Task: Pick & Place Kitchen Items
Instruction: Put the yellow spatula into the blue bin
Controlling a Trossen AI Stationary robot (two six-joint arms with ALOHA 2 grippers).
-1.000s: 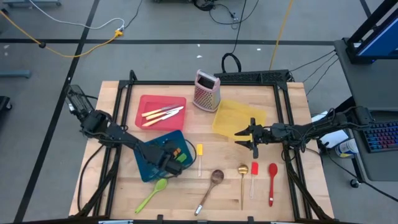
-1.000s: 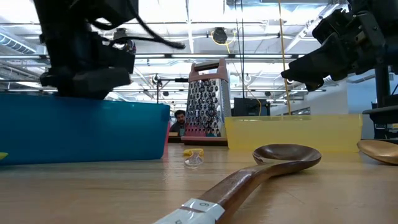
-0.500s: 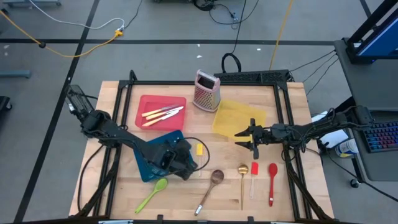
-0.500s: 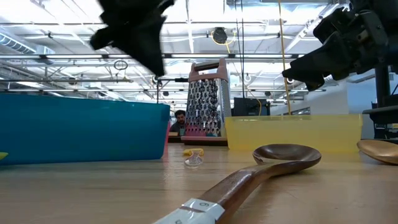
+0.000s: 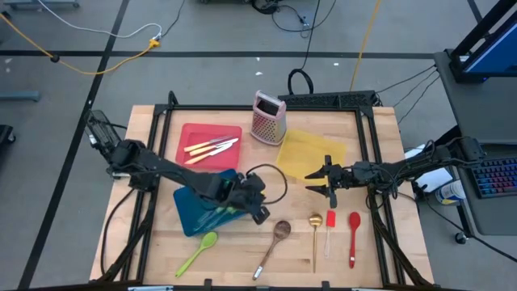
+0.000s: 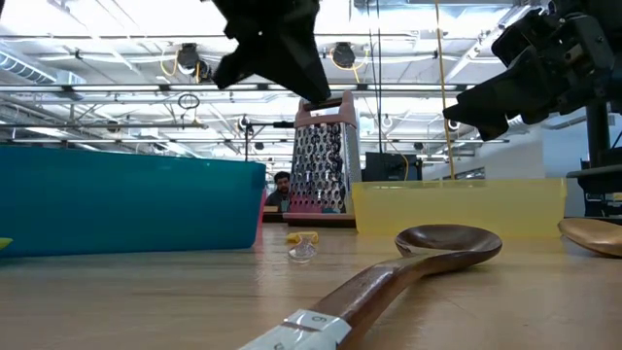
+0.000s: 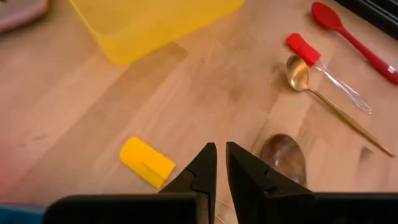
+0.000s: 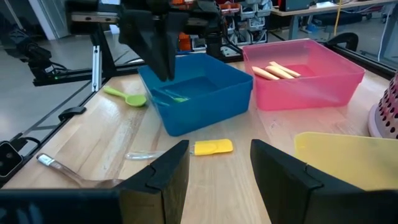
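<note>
Landmark: blue bin (image 5: 203,208) on the tabletop (image 5: 380,242).
Left end effector (image 5: 260,212): just right of the bin, fingers nearly together, empty.
Yellow spatula (image 7: 147,162): below it, beside the bin.
Right end effector (image 5: 321,181): farther right, fingers apart, over the yellow bin (image 5: 311,153).

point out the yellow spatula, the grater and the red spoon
yellow spatula (image 7: 147,162), left wrist view, on its yellow head
grater (image 5: 267,119), high view, on its metal face
red spoon (image 5: 354,219), high view, on its bowl

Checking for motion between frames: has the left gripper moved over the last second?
Yes. The left gripper has swung rightward off the blue plastic bin, toward the wooden spoon.
</note>
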